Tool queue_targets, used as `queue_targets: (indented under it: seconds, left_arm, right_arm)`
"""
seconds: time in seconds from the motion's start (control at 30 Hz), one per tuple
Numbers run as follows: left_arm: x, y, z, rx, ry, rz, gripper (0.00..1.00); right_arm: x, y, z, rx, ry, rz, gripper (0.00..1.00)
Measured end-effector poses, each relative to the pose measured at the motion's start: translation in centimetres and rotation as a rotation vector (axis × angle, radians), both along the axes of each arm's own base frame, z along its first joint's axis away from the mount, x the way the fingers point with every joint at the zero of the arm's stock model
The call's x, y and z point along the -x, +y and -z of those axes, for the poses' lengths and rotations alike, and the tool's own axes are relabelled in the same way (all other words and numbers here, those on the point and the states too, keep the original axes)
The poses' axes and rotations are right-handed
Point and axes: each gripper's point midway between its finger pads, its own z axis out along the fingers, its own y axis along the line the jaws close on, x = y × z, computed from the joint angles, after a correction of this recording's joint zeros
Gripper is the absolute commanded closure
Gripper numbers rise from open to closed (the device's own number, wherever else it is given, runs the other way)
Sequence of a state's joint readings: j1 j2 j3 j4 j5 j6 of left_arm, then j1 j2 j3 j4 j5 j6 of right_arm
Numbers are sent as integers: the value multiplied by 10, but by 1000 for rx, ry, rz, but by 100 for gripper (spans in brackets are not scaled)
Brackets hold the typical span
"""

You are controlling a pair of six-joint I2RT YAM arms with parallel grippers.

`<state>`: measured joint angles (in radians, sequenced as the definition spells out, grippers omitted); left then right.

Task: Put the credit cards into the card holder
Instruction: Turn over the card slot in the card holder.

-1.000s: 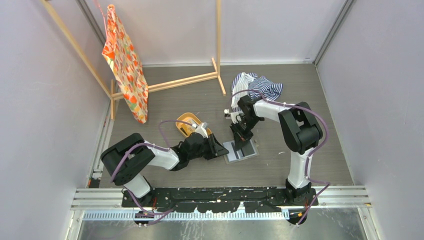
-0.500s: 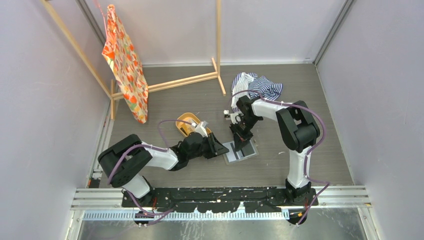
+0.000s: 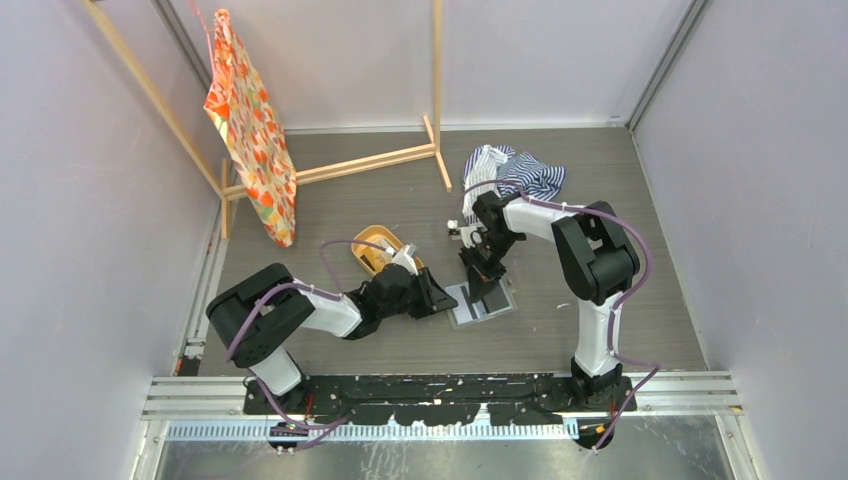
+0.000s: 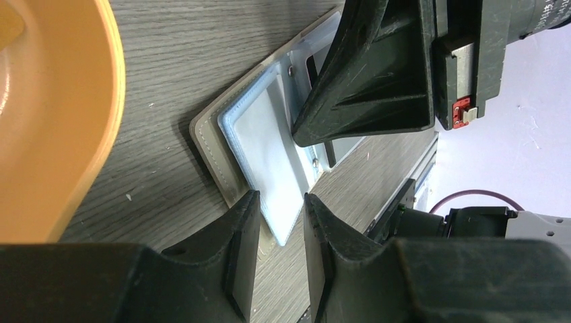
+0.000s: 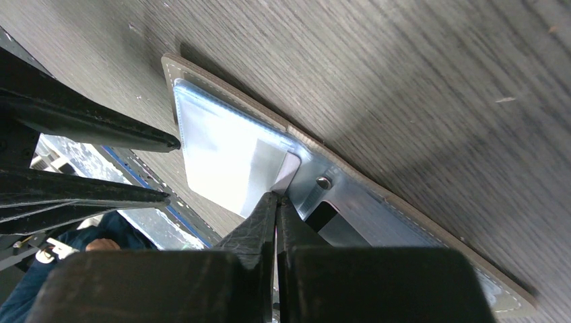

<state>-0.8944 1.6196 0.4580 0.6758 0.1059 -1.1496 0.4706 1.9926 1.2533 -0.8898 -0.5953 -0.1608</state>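
The card holder (image 3: 480, 303) lies open on the dark wood table, grey-brown outside (image 4: 209, 145) and pale blue-grey inside (image 5: 417, 229). A pale sleeve flap (image 4: 269, 161) stands up off its left half. My left gripper (image 4: 281, 198) straddles that flap's corner, jaws slightly apart with a gap showing. My right gripper (image 5: 276, 196) is shut, its tip pressed on the lining beside the snap stud (image 5: 324, 182). A dark rectangle (image 5: 322, 217) shows in a pocket slot; I cannot tell if it is a card. No loose credit cards show clearly.
An oval orange tray (image 3: 368, 240) sits just left of the left gripper (image 3: 445, 300), its rim (image 4: 111, 87) close by. Behind the right gripper (image 3: 487, 282) lies a striped cloth (image 3: 520, 172). A wooden frame (image 3: 340, 165) with patterned orange fabric (image 3: 250, 130) stands at back left.
The left arm's elbow has shifted a little and its jaws have narrowed slightly around the flap. The right arm and the card holder have not moved.
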Motion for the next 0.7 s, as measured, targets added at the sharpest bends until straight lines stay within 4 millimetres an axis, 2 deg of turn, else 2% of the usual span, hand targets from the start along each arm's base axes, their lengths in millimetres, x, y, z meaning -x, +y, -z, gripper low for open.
queue_targets:
  seconds: [0.33,0.7]
  left_arm:
    - [-1,-3,7,-9,16,5,69]
    - [-1,-6,4,11,23,4,64]
  right_arm:
    - [0,0,0,-1,1,0,89]
    - [1,1,-1,-8,5,-3,85]
